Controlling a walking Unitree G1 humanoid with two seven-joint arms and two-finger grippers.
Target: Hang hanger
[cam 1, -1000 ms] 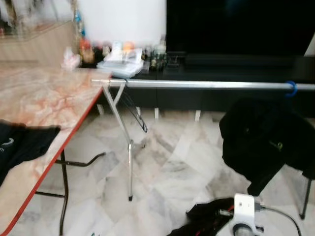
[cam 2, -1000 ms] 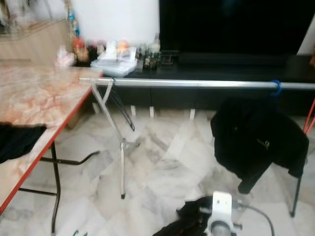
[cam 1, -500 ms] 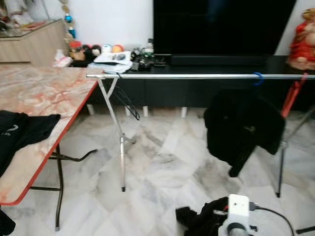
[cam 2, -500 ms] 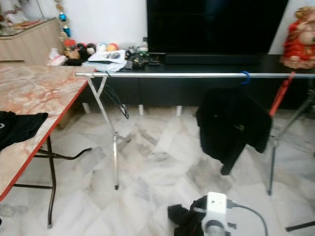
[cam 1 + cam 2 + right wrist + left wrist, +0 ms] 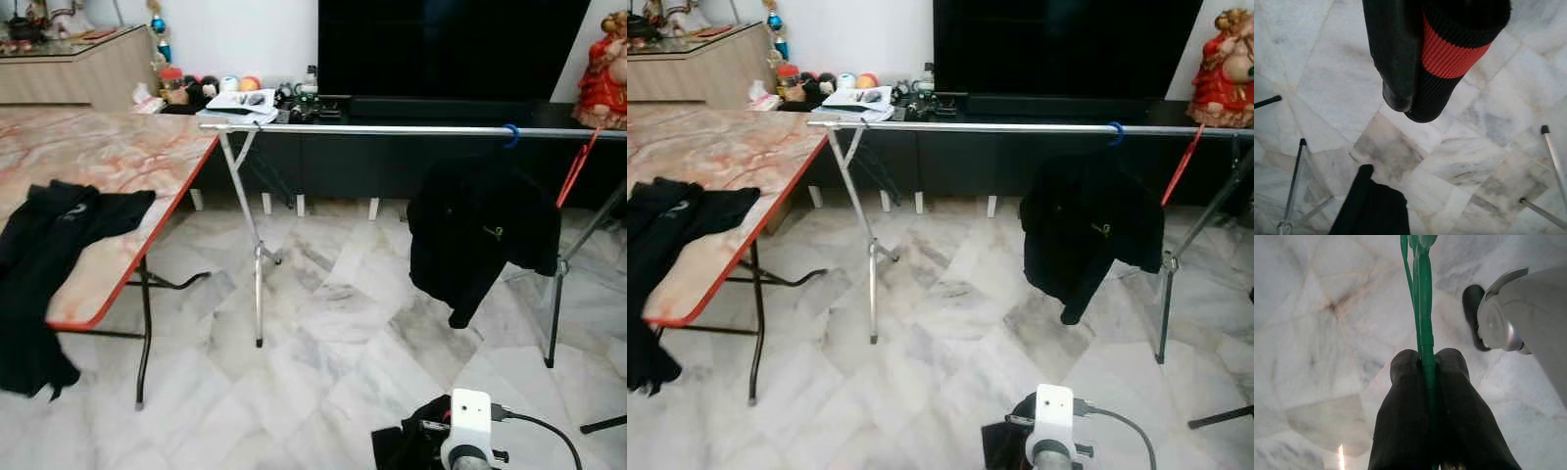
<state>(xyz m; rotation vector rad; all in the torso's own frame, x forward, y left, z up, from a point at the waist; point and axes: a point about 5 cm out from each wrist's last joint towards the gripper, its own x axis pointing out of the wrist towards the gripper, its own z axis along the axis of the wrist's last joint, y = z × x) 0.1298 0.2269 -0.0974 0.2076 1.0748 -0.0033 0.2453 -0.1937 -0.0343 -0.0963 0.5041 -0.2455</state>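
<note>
My left gripper [image 5: 1427, 357] is shut on a thin green hanger [image 5: 1422, 293] that runs out between its two fingers, above the marble floor. My right gripper [image 5: 1410, 105] points forward and a little down with a black garment's red-striped knitted cuff [image 5: 1449, 54] draped over it. That arm's white wrist [image 5: 466, 441] shows low in the eye views, with black cloth [image 5: 407, 450] bunched beside it. Ahead stands a long silver clothes rail [image 5: 392, 129]. A black jacket [image 5: 480, 225] hangs from it on a blue hanger hook [image 5: 510, 134].
A marble-top table with a red edge [image 5: 118, 162] stands on the left, with black clothes [image 5: 54, 235] draped over its edge. A red hanger [image 5: 573, 166] hangs at the rail's right end. The rail's legs [image 5: 257, 294] stand on the floor. Behind are a dark TV cabinet and a red statue [image 5: 602, 59].
The camera has swung and sharpened: more of the table, its black clothes and the rail's right leg are now in view. The rail and the jacket keep their places.
</note>
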